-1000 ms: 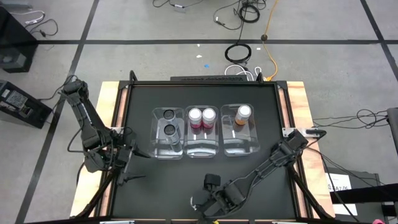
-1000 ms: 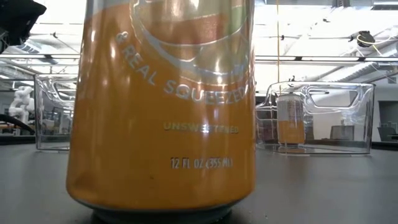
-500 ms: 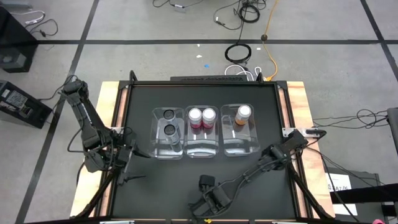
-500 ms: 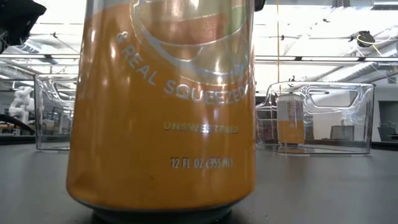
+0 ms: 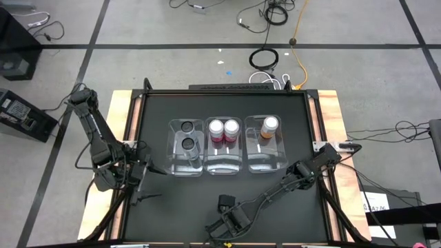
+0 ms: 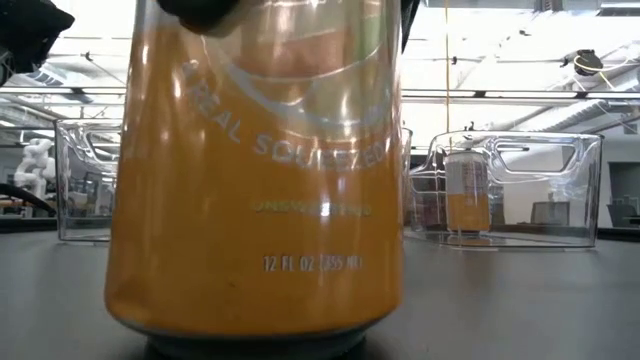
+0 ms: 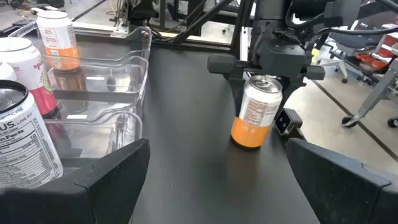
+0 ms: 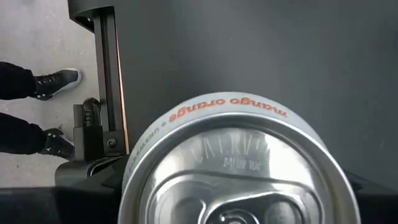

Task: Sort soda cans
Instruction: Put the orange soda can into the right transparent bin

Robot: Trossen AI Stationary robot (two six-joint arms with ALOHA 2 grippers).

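The last loose orange can [image 7: 255, 113] stands upright on the black counter [image 7: 186, 155], near its front edge and well apart from the three clear bins [image 5: 226, 146]. The right gripper [image 7: 267, 67] sits directly over its top, one finger down each side of the upper wall; whether those fingers are clenched on the metal or just short of it I cannot tell. Between the fingers, the right wrist view shows the silvery lid with its pull tab and the orange lettering around the can's top edge.

The can is a rigid, smooth cylinder, likely full and so fairly heavy, with a slick painted wall. The hold belongs just under the rim, squarely across the width, firm enough not to slip.

The left gripper [image 5: 143, 173] waits released, fingers spread, beside the bin of dark cans [image 5: 187, 136]; the other orange can [image 5: 269, 127] already stands in the bin farthest from it
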